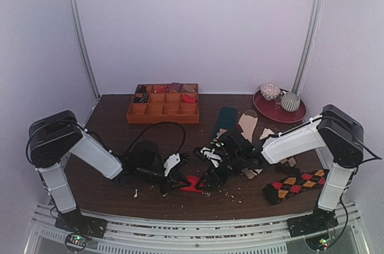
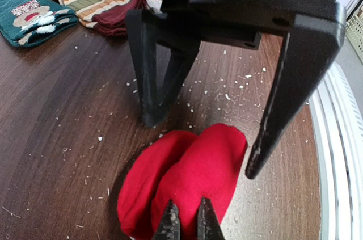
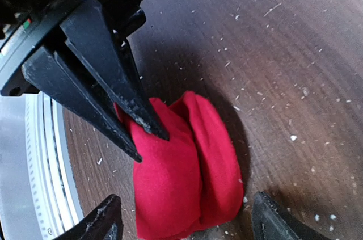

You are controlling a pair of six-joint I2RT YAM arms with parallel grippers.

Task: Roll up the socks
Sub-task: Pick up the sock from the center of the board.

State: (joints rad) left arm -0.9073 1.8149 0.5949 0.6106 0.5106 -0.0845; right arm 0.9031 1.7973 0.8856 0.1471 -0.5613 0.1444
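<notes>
One tight bundle of red socks, front and centre on the table among white specks. Lies pinched at one end by the left gripper, fingers closed on the fabric. Sits straddled by the right gripper, fingers spread wide, one on each side. Farther back, a teal sock; to the right, argyle socks; at the rear, an orange tray and a red plate.
</notes>
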